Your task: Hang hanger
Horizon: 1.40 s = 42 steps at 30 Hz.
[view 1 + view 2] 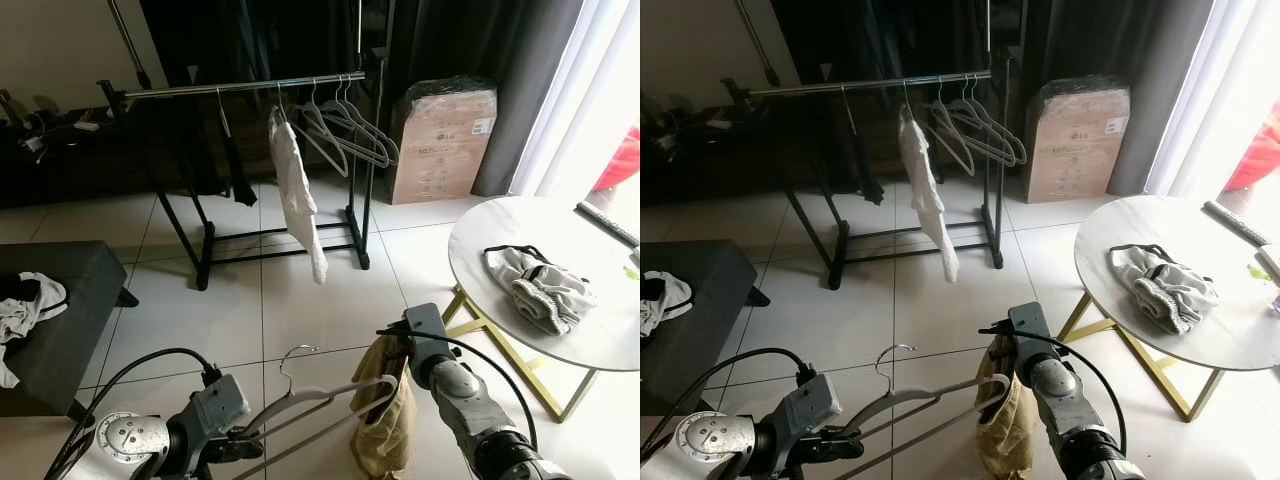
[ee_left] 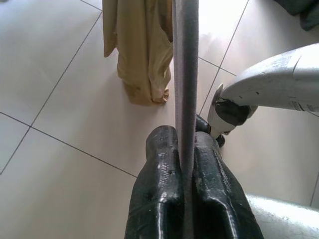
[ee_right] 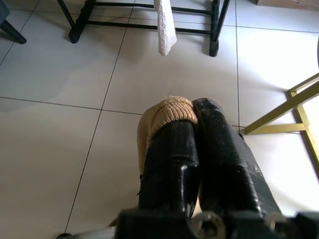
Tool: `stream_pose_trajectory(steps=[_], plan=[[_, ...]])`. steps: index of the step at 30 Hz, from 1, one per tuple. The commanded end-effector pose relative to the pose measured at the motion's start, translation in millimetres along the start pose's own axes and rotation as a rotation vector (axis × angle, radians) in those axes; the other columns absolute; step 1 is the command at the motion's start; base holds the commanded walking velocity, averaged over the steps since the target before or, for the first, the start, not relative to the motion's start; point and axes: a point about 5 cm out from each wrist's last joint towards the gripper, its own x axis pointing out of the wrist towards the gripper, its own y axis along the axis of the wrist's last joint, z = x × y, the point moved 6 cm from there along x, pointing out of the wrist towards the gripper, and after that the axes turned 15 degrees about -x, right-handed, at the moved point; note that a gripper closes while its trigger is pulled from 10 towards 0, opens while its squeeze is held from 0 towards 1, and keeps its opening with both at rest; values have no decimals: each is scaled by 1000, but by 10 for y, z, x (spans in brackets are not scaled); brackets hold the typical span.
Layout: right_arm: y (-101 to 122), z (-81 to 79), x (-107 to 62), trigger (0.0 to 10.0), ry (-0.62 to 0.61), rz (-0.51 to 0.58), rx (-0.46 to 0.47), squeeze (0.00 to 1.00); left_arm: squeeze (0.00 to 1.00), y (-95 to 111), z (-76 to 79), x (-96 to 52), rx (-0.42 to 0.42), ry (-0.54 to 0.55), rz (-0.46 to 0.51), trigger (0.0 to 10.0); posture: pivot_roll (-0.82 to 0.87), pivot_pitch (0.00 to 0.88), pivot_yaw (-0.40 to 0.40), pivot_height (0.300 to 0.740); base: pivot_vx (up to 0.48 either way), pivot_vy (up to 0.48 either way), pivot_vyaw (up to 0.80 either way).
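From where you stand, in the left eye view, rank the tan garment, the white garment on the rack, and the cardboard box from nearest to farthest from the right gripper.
1. Tan garment: clamped in the right gripper, hanging below it.
2. White garment: ahead, slightly left, hanging from the clothes rack.
3. Cardboard box: farthest, against the dark curtain beyond the rack's right end.

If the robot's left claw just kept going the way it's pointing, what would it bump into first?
Probably the tan garment hanging ahead; the left gripper, shut on the grey hanger, points along it toward that cloth, though depth is uncertain.
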Motion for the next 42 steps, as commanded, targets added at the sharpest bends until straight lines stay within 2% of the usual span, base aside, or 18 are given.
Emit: stream_pose_trajectory(steps=[1, 10, 15, 25, 29, 32, 34, 37, 42], plan=[[94, -15, 20, 10000, 5, 27, -5, 0, 0, 33, -9, -1, 19, 16, 6, 10000, -38, 114, 3, 740, 0, 0, 0], [84, -9, 17, 10000, 2, 25, -2, 0, 0, 75, -54, 10, 23, 40, 26, 10000, -37, 114, 4, 740, 0, 0, 0], [135, -38, 25, 10000, 15, 38, 4, 0, 0, 126, -75, 116, -18, 66, 87, 10000, -43, 114, 3, 740, 0, 0, 0], [232, -32, 31, 10000, 29, 61, 5, 0, 0, 155, -112, 185, -65, 86, 134, 10000, -48, 117, 2, 740, 0, 0, 0], [289, -69, 29, 10000, 61, 72, 1, 0, 0, 162, -132, 202, -61, 100, 142, 10000, -47, 119, 1, 740, 0, 0, 0], [357, -148, -3, 10000, 129, 82, -29, 0, 0, 202, -229, 212, -36, 163, 161, 10000, -52, 121, -1, 740, 0, 0, 0], [295, -224, -60, 10000, 191, 54, -92, 0, 0, 281, -317, 221, -37, 223, 201, 10000, -56, 122, -3, 740, 0, 0, 0], [205, -230, -105, 10000, 206, 16, -105, 0, 0, 389, -335, 230, -32, 241, 253, 10000, -62, 122, -4, 740, 0, 0, 0], [161, -226, -118, 10000, 208, -5, -113, 0, 0, 425, -328, 232, -29, 241, 269, 10000, -65, 122, -5, 740, 0, 0, 0]])
